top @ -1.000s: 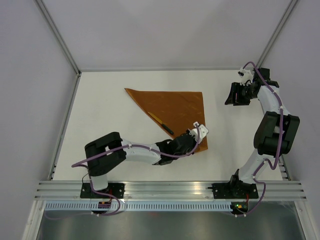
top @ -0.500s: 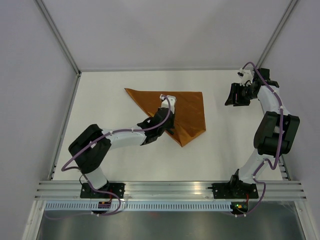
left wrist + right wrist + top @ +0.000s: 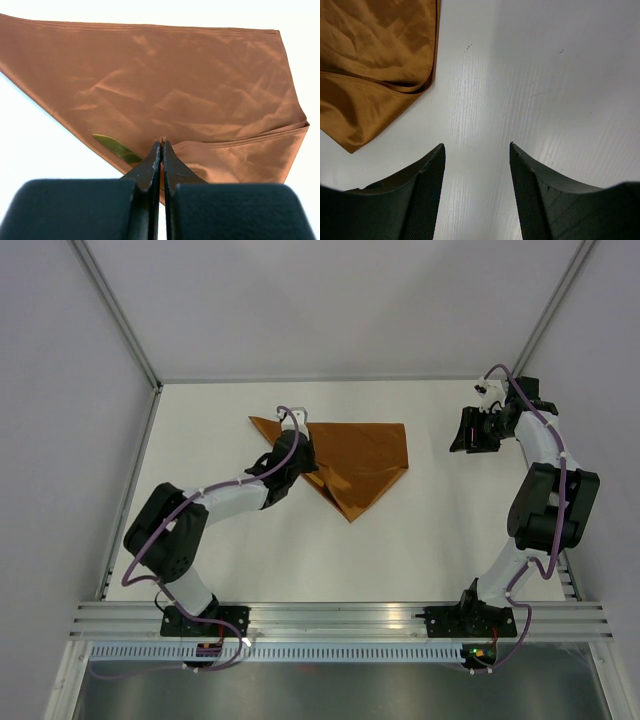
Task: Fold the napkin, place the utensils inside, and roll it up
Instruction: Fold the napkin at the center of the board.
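two claws, two states: the left claw (image 3: 161, 148) is pinched tight on a bit of the rust-orange napkin (image 3: 365, 462), which lies folded at the worktop's (image 3: 450, 530) far middle. the knife (image 3: 114, 148) tip peeks from under a fold just beside the pinch. the right claw (image 3: 476, 150) gapes wide above the worktop, right of the cloth.

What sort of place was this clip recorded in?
Probably a lab robot cell, not a dining room: a white tabletop boxed in by plain pale grey panels, an aluminium rail carrying both arm bases, and a rust-orange cloth napkin as the prop.
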`<state>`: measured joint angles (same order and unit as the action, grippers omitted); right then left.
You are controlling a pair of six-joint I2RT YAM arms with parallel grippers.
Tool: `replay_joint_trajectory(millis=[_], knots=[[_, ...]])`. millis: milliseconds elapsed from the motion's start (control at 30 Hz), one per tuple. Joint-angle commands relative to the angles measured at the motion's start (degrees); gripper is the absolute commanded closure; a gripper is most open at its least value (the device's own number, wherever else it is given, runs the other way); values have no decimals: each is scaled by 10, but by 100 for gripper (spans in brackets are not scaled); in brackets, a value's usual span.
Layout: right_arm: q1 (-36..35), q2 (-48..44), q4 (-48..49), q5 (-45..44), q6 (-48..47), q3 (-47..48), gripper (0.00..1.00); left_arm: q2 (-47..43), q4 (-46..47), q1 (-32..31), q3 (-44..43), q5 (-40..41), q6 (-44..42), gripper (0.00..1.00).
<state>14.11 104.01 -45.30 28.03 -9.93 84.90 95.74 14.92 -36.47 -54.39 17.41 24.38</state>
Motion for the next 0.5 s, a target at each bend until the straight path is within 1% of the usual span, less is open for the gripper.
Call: replay_joint_trajectory(millis=[0,233,467], knots=[[3,1,-5,4,-9,17,40,8,2,14,-8,-30,30,98],[3,1,-4,2,-13,12,40,30,-3,33,-18,-31,38,98],[3,2,-3,3,-16,10,40,44,-9,54,-29,-48,45,98]])
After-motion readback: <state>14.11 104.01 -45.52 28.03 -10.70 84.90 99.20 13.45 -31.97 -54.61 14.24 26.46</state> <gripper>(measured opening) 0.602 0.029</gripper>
